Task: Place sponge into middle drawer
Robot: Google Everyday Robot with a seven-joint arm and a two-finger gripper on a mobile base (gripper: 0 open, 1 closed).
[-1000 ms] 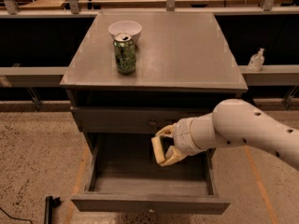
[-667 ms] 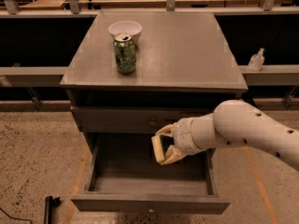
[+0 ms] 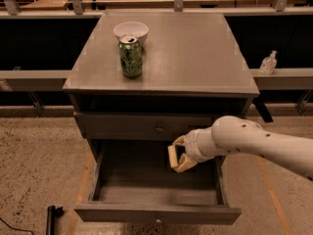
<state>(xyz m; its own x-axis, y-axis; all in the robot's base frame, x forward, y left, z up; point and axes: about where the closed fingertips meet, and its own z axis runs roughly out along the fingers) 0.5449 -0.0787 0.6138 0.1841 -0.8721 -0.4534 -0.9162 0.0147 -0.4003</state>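
Note:
The grey cabinet's middle drawer (image 3: pixel 157 213) is pulled open, a wide shallow tray with bare floor showing. My gripper (image 3: pixel 177 154) reaches in from the right and hangs over the drawer's right half, a little above its floor. It is shut on the sponge (image 3: pixel 172 156), a small pale yellow block held on edge between the two fingers, with its dark face turned toward the wrist. The white arm (image 3: pixel 254 143) crosses the drawer's right side.
A closed knobbed drawer front (image 3: pixel 159 129) sits just above the open drawer. On the cabinet top (image 3: pixel 195 53) stand a green can (image 3: pixel 130 56) and a white bowl (image 3: pixel 131 32) behind it. A small bottle (image 3: pixel 268 63) stands on the ledge at right.

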